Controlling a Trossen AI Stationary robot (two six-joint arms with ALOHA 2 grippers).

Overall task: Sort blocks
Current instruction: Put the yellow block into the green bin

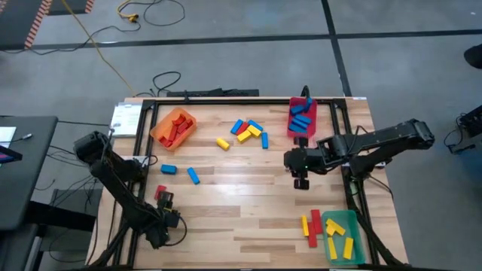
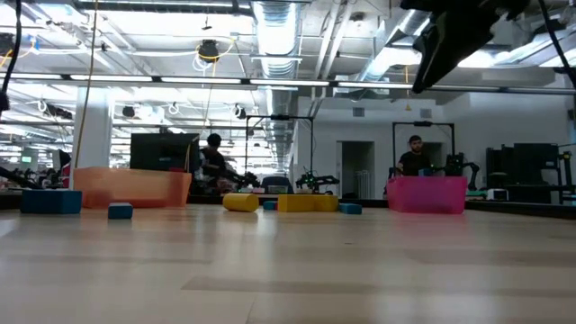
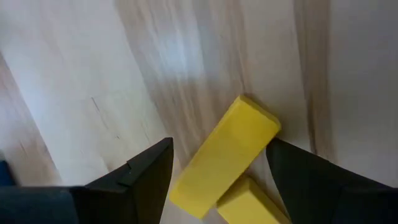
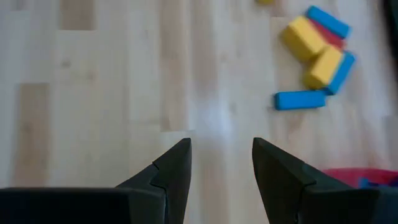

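My left gripper [image 1: 163, 199] stands open near the table's near left corner, pointing down, its fingers on either side of a yellow block [image 3: 227, 152] that lies flat on the wood. A second yellow block [image 3: 249, 205] lies against that one, and a red block [image 1: 160, 193] shows beside the gripper. My right gripper [image 1: 301, 181] hangs open above bare wood at the right, nothing between its fingers [image 4: 221, 149]. A loose cluster of blue, yellow and red blocks [image 1: 248, 129] lies at the far middle. My left gripper comes from above with its fingers across the yellow block. One finger [image 3: 298, 168] stands right beside the block's far corner [image 3: 270, 127]. I cannot tell whether it touches the block. The other finger stands apart from it.
An orange bin [image 1: 173, 126] holds red blocks at the far left. A red bin [image 1: 301, 119] holds blue ones at the far right, and a green bin [image 1: 343, 233] holds yellow ones at the near right. Single blocks [image 1: 168, 170] [image 1: 194, 176] [image 1: 223, 143] [image 1: 309, 226] lie about.
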